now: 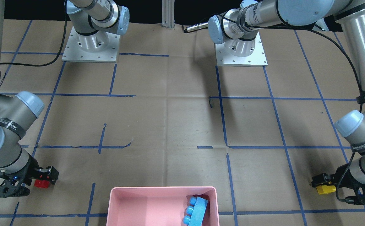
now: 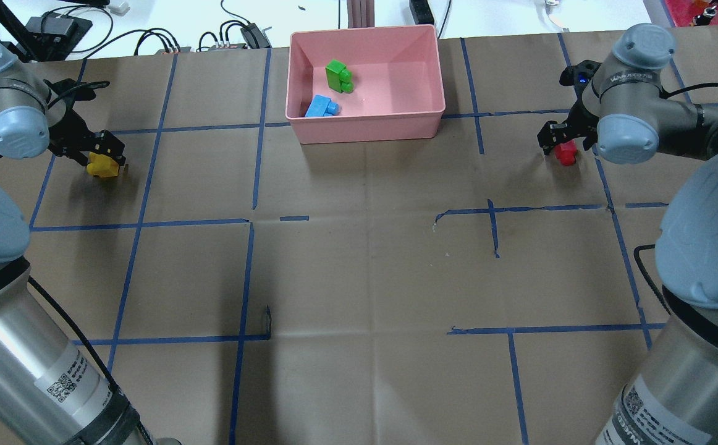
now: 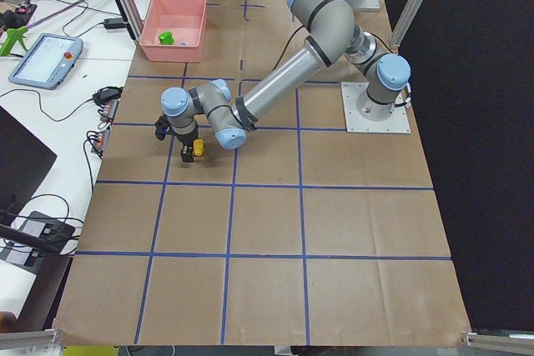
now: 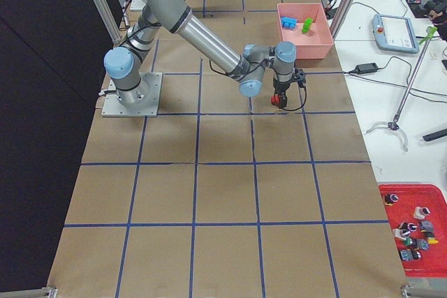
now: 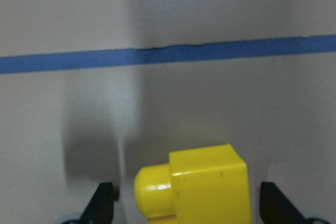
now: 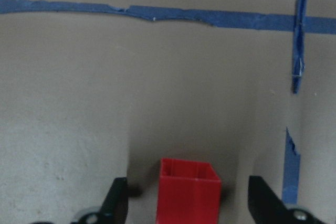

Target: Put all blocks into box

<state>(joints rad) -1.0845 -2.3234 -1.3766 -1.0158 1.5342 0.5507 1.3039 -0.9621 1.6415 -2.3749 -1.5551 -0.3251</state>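
**Front-facing view.** The pink box (image 1: 116,201) sits at 6 o'clock, cut by the frame edge. The light blue brick (image 1: 196,208) lies inside it, in the 2 o'clock corner, with its studs on its 9 o'clock side. The left gripper (image 1: 322,185) is at 4 o'clock, low over the yellow brick (image 1: 325,189). The right gripper (image 1: 44,179) is at 8 o'clock, with the red brick (image 1: 41,184) at its tips. Both bricks are well apart from the box.

**Overhead view.** The box is at 12 o'clock on the paper-covered table (image 2: 365,278). The green brick (image 2: 338,76) lies inside it, at 1 o'clock of the blue one and apart from it. The left gripper is at 10 o'clock and the right at 2 o'clock, each down at its brick.

**Exterior left view.** The near arm reaches to the yellow brick. The box is at 11 o'clock of it, well apart.

**Exterior right view.** The near arm reaches to the red brick. The box is at 1 o'clock of it.

**Left wrist view.** The yellow brick sits between the fingers (image 5: 102,203) with a gap on each side. The jaws are apart and not touching it. A blue tape line (image 5: 168,55) crosses at 12 o'clock.

**Right wrist view.** The red brick stands between the fingers (image 6: 118,200) with a clear gap on both sides. The jaws are apart.
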